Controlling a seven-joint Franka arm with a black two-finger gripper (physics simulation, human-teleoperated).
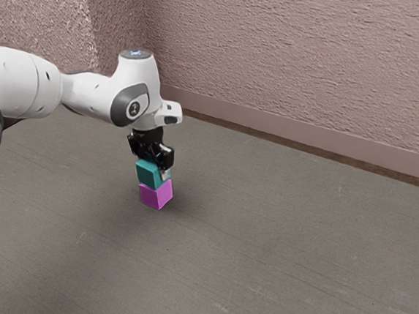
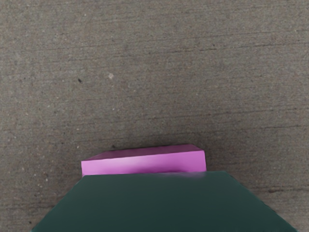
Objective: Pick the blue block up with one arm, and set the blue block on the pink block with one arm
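1. My arm comes in from the exterior view's left, wrist bent so my gripper (image 1: 153, 168) points straight down.
2. The blue block (image 1: 147, 173) is just under my hand, right at the gripper; whether I clasp it or have let go I cannot tell.
3. It sits squarely on the pink block (image 1: 155, 195), the two touching.
4. The pink block rests on the grey table (image 1: 281, 266).
5. Beyond stands a rough pinkish wall (image 1: 314, 56).

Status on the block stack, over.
Gripper shut on teal-blue block. Block sits on pink block, not yet released. Nothing in the way.
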